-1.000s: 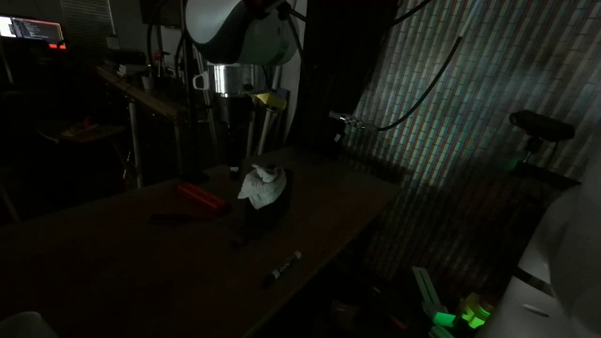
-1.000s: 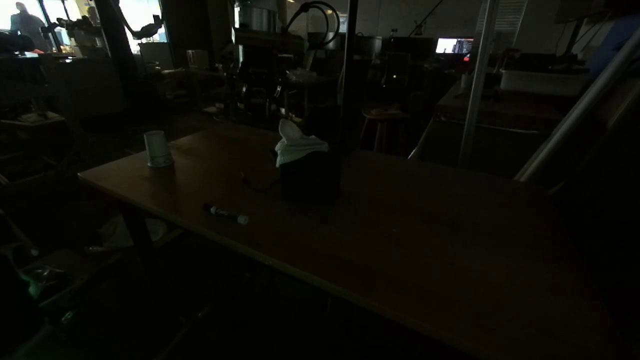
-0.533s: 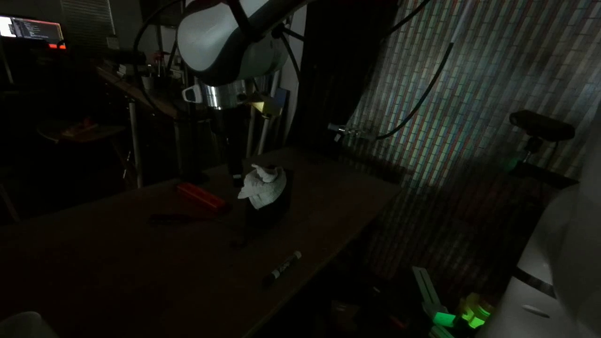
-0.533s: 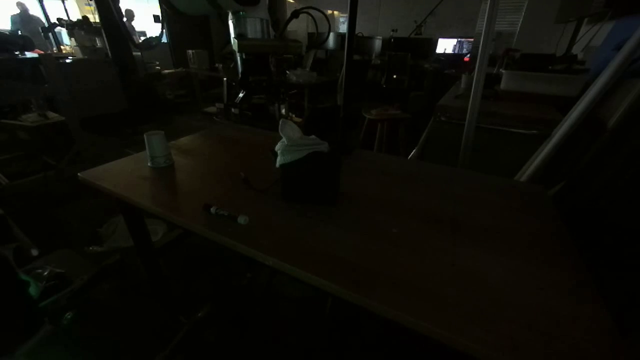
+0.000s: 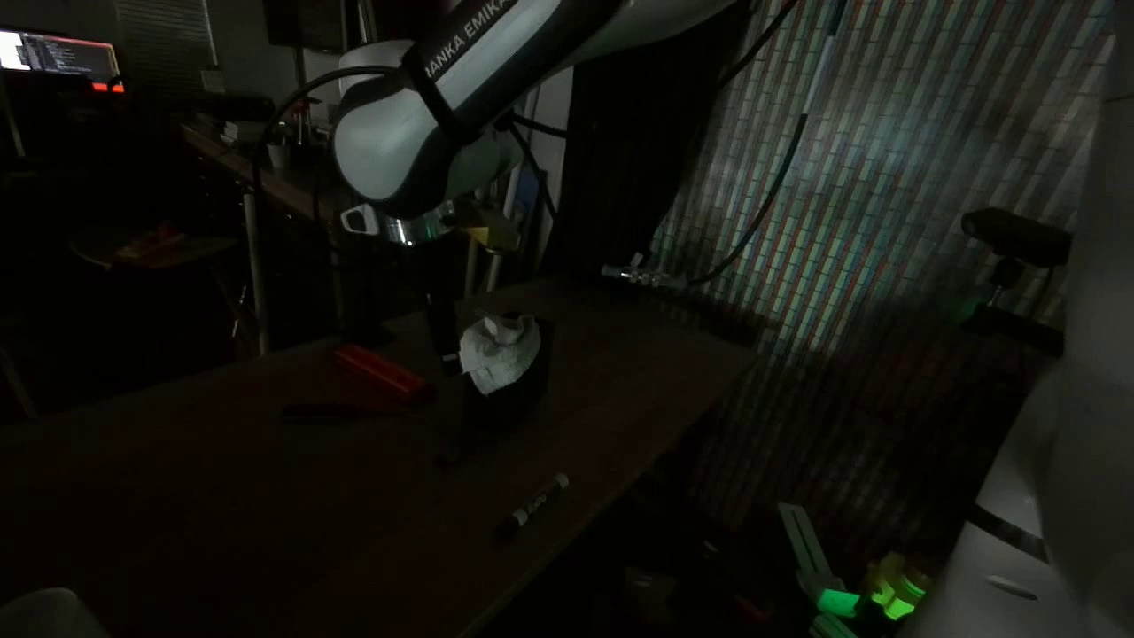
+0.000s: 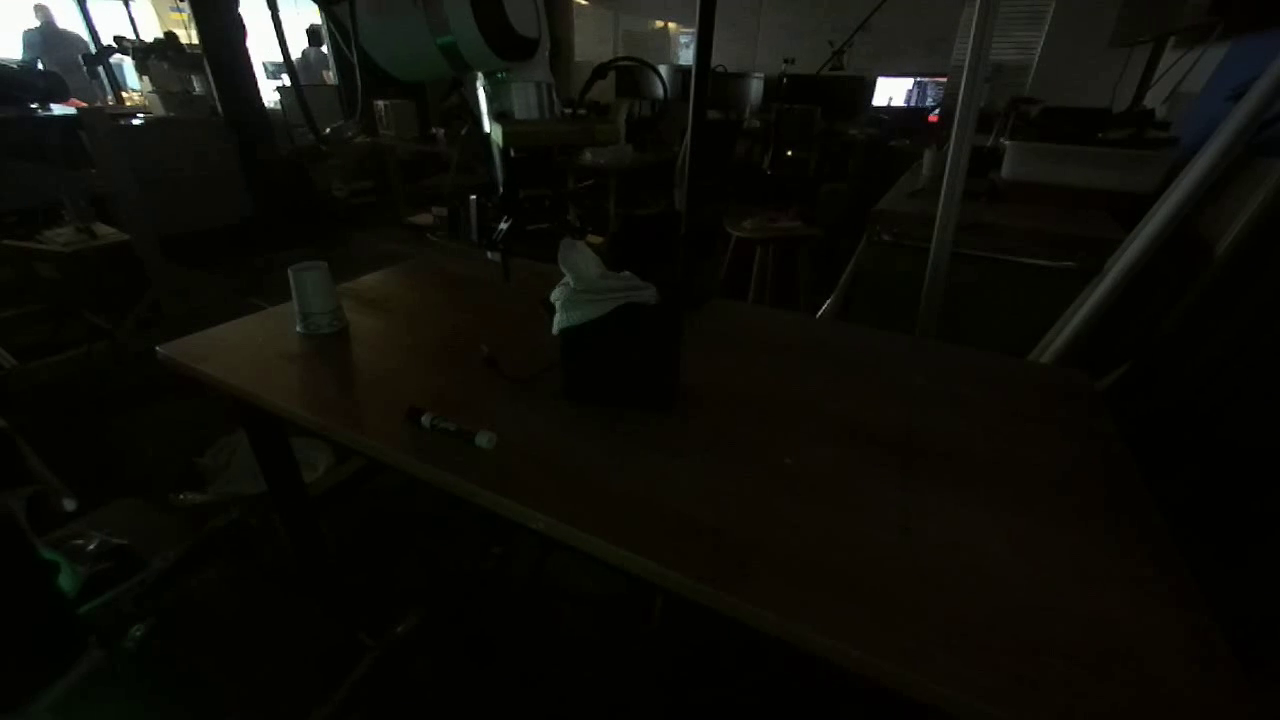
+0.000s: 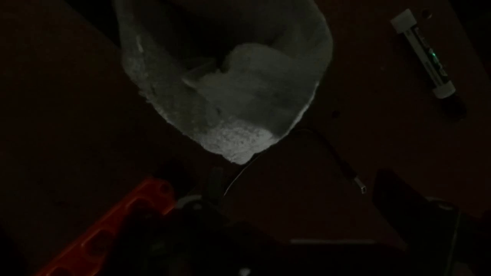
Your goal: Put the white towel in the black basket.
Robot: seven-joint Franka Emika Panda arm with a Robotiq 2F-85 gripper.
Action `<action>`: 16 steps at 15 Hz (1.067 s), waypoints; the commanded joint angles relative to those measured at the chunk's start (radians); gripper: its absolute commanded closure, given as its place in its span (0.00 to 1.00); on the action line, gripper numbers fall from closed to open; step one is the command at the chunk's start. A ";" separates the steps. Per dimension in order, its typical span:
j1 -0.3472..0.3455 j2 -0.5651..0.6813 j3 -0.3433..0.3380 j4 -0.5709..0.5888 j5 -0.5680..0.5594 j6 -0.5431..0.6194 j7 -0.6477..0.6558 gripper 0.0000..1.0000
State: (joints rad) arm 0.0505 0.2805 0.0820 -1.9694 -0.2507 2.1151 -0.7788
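Topping blk basket [image 6: 622,360], wht towel [image 6: 603,300], crumpled w/ peak, hand [image 7: 300,175] spread apart.

"RANKA EMIKA" reads along the robot arm [image 5: 496,71]; print on the near marker [image 5: 534,507] and far-left monitor [image 5: 58,62] is illegible.

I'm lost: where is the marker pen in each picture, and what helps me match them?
In an exterior view: the marker pen is just left of centre, lower than the white towel.
In an exterior view: the marker pen is left of centre, lower and further left than the white towel.
In the wrist view: the marker pen is at upper right, right of the white towel.
Shared landmark: the white towel.
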 commanded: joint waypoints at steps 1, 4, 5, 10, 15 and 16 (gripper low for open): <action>-0.002 0.043 -0.008 0.047 -0.061 0.016 0.002 0.00; 0.005 0.067 -0.024 0.058 -0.162 0.020 0.001 0.00; 0.007 0.073 -0.027 0.056 -0.198 0.021 0.000 0.00; 0.004 0.097 -0.032 0.052 -0.289 0.029 0.006 0.00; 0.000 0.103 -0.029 0.055 -0.282 0.025 0.002 0.00; 0.001 0.102 -0.028 0.053 -0.282 0.024 0.002 0.00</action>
State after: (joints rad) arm 0.0492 0.3780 0.0564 -1.9332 -0.5187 2.1351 -0.7787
